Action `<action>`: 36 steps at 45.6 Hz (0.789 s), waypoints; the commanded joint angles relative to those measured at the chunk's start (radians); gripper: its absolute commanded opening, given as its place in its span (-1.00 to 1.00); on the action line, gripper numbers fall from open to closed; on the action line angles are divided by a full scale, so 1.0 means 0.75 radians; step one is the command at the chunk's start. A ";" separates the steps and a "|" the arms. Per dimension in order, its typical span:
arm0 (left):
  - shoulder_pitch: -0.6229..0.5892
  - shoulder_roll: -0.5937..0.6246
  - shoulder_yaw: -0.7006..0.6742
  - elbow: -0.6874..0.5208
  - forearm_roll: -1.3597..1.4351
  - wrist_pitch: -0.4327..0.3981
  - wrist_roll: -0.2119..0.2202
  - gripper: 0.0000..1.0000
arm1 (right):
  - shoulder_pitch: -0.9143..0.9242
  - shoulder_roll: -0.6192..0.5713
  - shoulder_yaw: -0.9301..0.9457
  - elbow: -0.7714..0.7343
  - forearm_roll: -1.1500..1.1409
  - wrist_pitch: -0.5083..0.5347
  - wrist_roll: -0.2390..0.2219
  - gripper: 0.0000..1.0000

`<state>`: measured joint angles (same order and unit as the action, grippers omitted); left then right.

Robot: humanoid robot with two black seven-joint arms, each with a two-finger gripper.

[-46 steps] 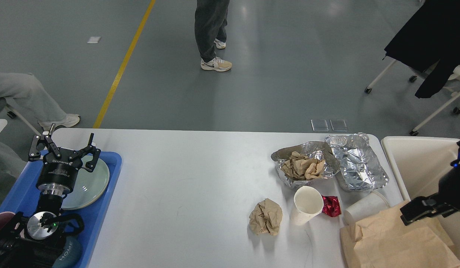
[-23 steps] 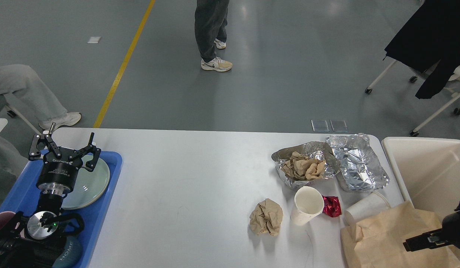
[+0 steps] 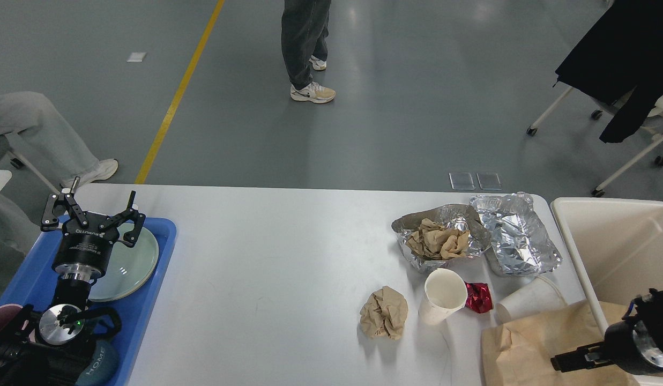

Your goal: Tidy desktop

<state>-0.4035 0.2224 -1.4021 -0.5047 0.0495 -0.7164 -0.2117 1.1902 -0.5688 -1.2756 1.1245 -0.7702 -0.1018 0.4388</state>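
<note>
The white desktop [image 3: 277, 268] carries litter on its right half: a crumpled brown paper ball [image 3: 384, 319], an upright white paper cup [image 3: 444, 295], a red foil wrapper [image 3: 479, 298], a second white cup [image 3: 528, 306] lying on its side, two crumpled foil trays [image 3: 516, 233], one holding brown paper [image 3: 437, 241], and a brown paper bag [image 3: 524, 348] at the front right corner. My left gripper [image 3: 92, 208] stands open and empty above the blue tray at the left. My right gripper [image 3: 572, 360] is low at the right, over the bag's right end, dark and indistinct.
A blue tray [image 3: 154, 289] at the left edge holds a pale green plate [image 3: 128, 262]. A cream bin [image 3: 620, 246] stands off the table's right end. People's legs and wheeled chairs are on the floor beyond the table.
My right arm has dropped from beside the bin and come down over the paper bag's right end, and the bag has shifted slightly left. The left arm has stayed still.
</note>
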 commanded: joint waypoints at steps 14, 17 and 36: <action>0.000 0.000 0.000 0.000 -0.001 0.000 0.000 0.93 | -0.145 0.063 -0.007 0.002 0.000 -0.237 -0.021 -0.89; 0.000 0.000 0.000 0.000 -0.001 0.000 0.000 0.93 | -0.145 0.065 -0.011 0.010 -0.006 -0.222 -0.041 -1.00; 0.000 0.000 0.000 0.000 0.002 0.000 0.000 0.93 | -0.108 0.065 0.034 0.071 0.043 -0.085 -0.241 -1.00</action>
<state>-0.4035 0.2224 -1.4021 -0.5047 0.0499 -0.7164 -0.2117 1.1026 -0.5209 -1.2584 1.1638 -0.7476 -0.1753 0.2607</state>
